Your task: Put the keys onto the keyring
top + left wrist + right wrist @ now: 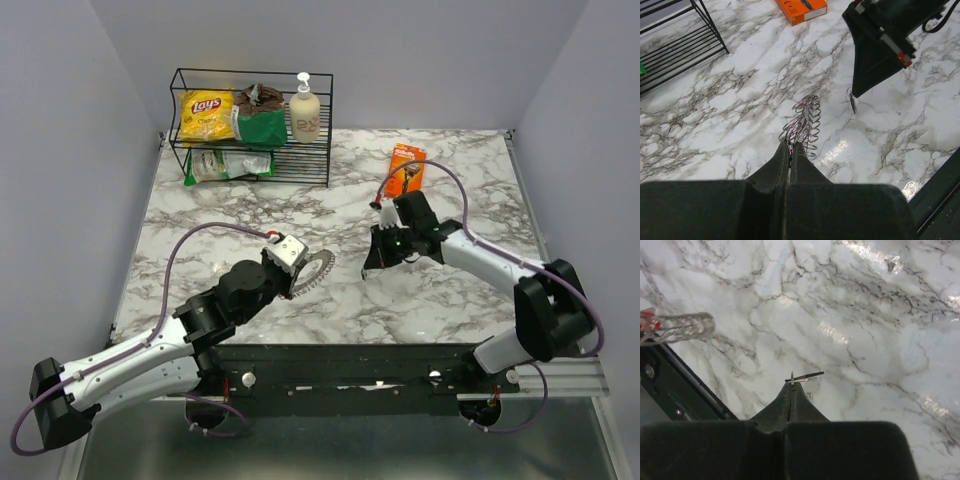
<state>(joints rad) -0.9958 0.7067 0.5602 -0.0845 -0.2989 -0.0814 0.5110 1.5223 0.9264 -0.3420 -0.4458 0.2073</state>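
top: left gripper (303, 270) clamped on silvery-grey toothed metal keyring (321, 268), near right gripper (368, 264) | left wrist: keyring stood just ahead of pinched fingertips | right wrist: jaws together on small thin metal key (805, 375), crosswise at their tip

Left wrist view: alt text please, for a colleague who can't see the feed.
The left gripper, shut, holds the coiled silvery keyring over the marble table. Opposite, the right gripper pinches a small metal key, clear of the ring. An orange box and black wire rack sit beyond.
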